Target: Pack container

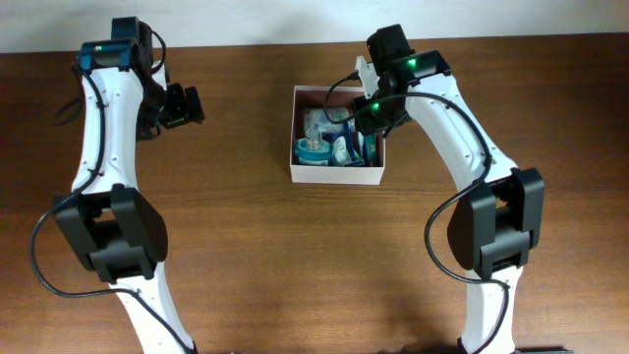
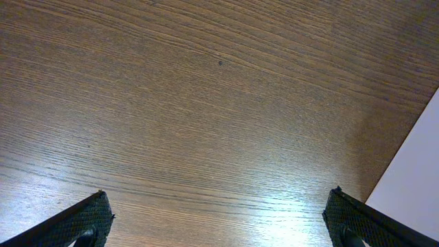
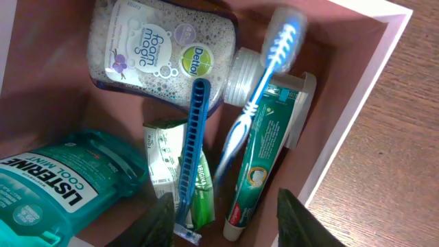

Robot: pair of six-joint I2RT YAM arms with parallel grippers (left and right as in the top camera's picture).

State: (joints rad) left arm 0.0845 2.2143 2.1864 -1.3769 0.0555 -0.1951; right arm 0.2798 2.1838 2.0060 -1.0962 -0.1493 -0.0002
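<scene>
The container [image 1: 336, 175] is a square white-walled box with a pinkish-brown inside, at the table's middle back. In the right wrist view its wall [image 3: 357, 110] encloses a Dettol foam bottle [image 3: 161, 51], a teal Listerine bottle [image 3: 58, 195], a green toothpaste tube [image 3: 264, 154], a small green-white packet [image 3: 164, 171], a blue razor [image 3: 192, 147] and a blurred blue toothbrush [image 3: 264, 75]. My right gripper [image 3: 226, 219] is open and empty just above the box's right side, also seen overhead [image 1: 378, 106]. My left gripper [image 2: 219, 219] is open over bare wood, far left of the box [image 1: 182, 105].
The brown wooden table [image 1: 246, 256] surrounds the box. In the left wrist view a white surface [image 2: 411, 185] shows at the right edge. Both arm bases stand at the table's front.
</scene>
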